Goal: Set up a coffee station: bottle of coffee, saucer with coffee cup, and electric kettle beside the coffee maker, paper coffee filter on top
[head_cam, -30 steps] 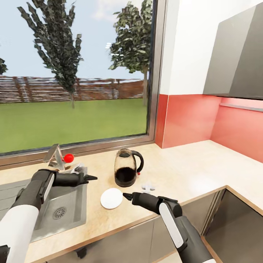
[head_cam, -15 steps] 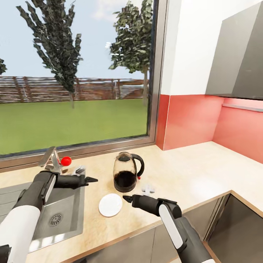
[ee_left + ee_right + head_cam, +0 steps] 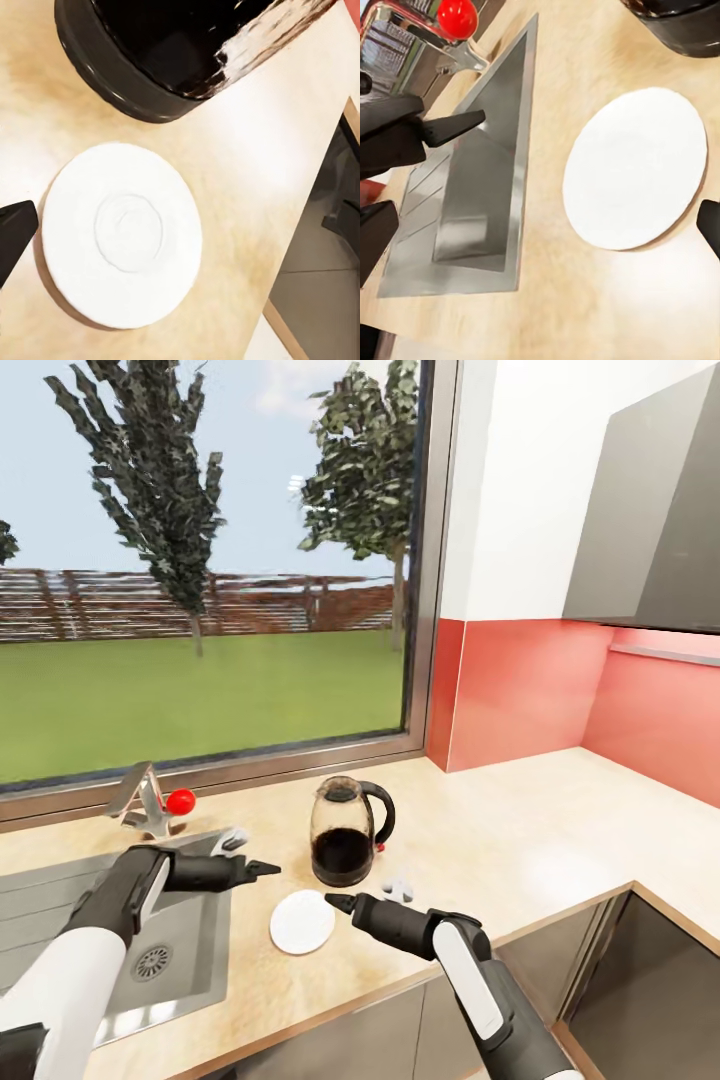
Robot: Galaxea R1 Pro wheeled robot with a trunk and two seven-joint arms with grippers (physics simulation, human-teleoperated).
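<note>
A white saucer (image 3: 302, 921) lies flat on the beige countertop (image 3: 520, 840), just in front of a glass electric kettle (image 3: 349, 830) with a black base, a black handle and dark contents. My left gripper (image 3: 262, 869) hovers over the counter left of the kettle, behind the saucer (image 3: 124, 232). One of its fingertips (image 3: 13, 232) sits at the saucer's edge, and it looks open. My right gripper (image 3: 335, 903) is open beside the saucer's right rim (image 3: 634, 169), with its fingertips (image 3: 375, 240) spread wide. Neither gripper holds anything.
A steel sink (image 3: 60, 900) is set into the counter at the left, with a faucet (image 3: 140, 795) and red knob (image 3: 180, 801) behind it. A small white part of my right gripper shows right of the kettle. A grey wall cabinet (image 3: 650, 510) hangs at the upper right.
My left gripper has moved right and forward, closer to the saucer. My right gripper has crept left toward the saucer's rim. The view shifted slightly early on.
</note>
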